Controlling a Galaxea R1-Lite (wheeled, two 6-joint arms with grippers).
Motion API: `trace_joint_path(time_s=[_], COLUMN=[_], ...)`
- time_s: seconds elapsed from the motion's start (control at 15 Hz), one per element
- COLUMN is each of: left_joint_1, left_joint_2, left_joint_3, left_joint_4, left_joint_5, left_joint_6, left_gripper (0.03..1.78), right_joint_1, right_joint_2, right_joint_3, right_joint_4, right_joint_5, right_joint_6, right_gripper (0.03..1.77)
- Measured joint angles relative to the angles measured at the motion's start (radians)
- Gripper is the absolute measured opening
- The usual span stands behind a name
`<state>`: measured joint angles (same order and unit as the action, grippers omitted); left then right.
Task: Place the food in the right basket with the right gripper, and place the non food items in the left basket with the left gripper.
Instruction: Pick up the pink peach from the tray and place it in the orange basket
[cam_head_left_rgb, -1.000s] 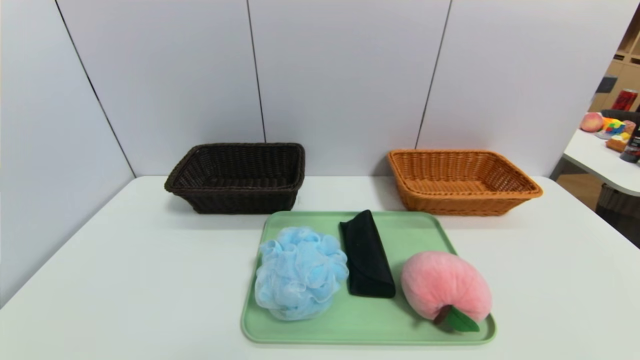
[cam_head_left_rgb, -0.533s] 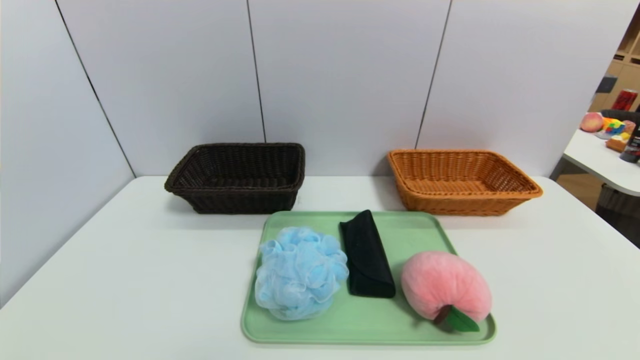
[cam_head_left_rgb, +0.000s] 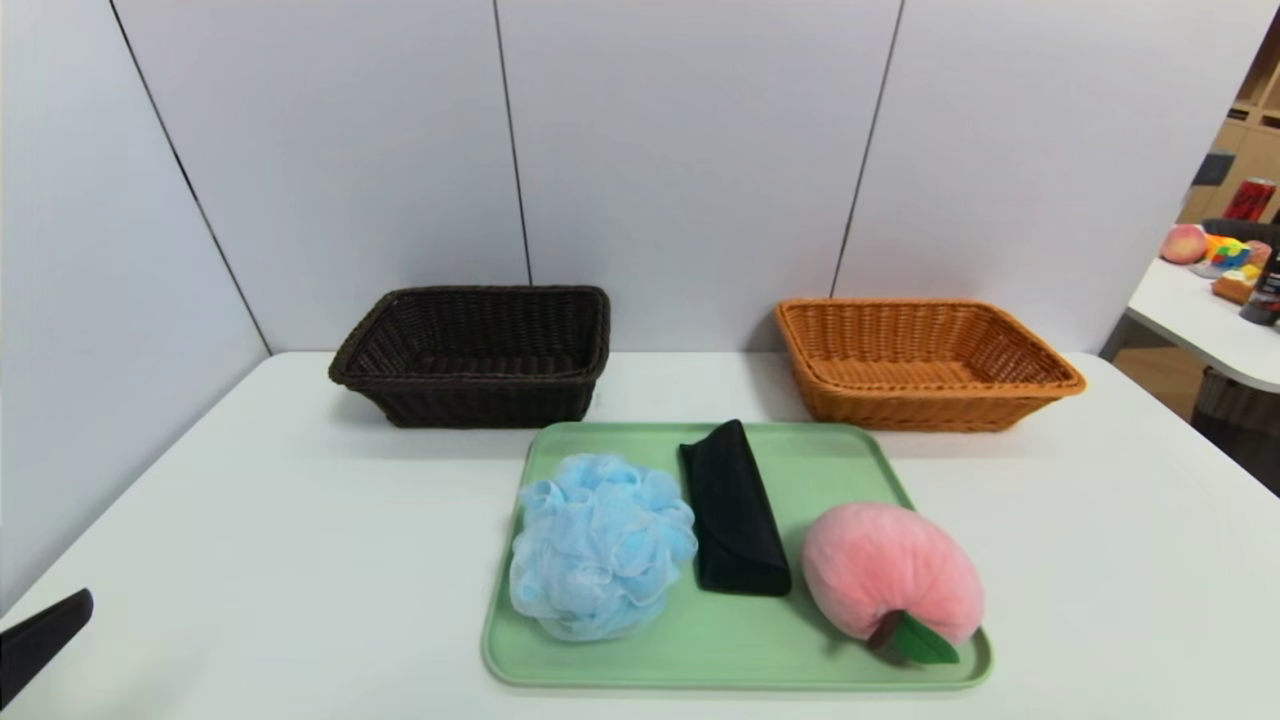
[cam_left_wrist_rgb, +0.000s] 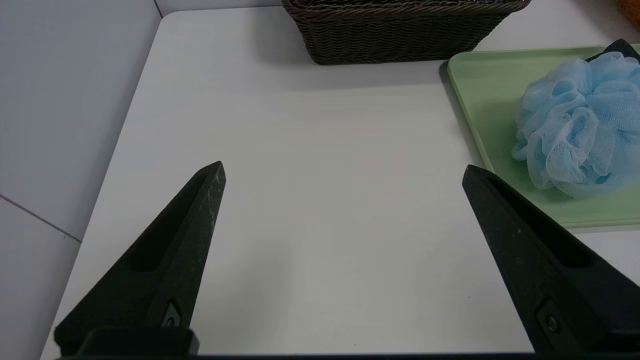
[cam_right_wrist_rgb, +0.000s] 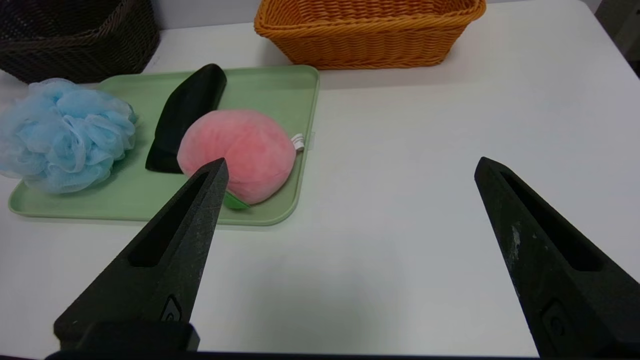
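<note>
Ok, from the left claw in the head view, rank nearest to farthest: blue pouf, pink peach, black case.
From the left claw:
1. Blue pouf, tray's left side.
2. Black case, tray's middle.
3. Pink peach, tray's right side.

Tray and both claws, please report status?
Both claws open and empty, left, right. Pouf, black case, plush peach on tray. Nothing blocking seen.

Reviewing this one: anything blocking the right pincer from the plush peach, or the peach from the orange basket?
Nothing visible stands between the open right pincer and the plush peach. Toward the orange basket, only the low rim of the green tray intervenes.
</note>
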<state>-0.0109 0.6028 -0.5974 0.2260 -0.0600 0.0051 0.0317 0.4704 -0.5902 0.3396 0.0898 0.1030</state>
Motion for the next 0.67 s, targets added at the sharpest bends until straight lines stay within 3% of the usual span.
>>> trace_joint_path(time_s=[0.27,0.47,0.67], left_joint_1=[0.000,0.000,-0.010], left_joint_2=[0.176,0.273,0.362], left_joint_3=[-0.111,-0.195,-0.264], left_joint_4=[0.008,0.038,0.051], left_joint_5=[-0.014,-0.018,-0.076], left_joint_6=[-0.001,0.000,0.001], left_gripper=[1.69,1.69,1.69], right_joint_1=[0.003,0.003,0.009], right_joint_2=[0.160,0.270,0.362], right_joint_3=[-0.103,-0.187,-0.250], right_joint_4=[0.039,0.078,0.129], right_joint_5=[0.016,0.058,0.101], right_joint_6=[0.001,-0.010,-0.030], right_gripper=[1.70,1.70,1.70])
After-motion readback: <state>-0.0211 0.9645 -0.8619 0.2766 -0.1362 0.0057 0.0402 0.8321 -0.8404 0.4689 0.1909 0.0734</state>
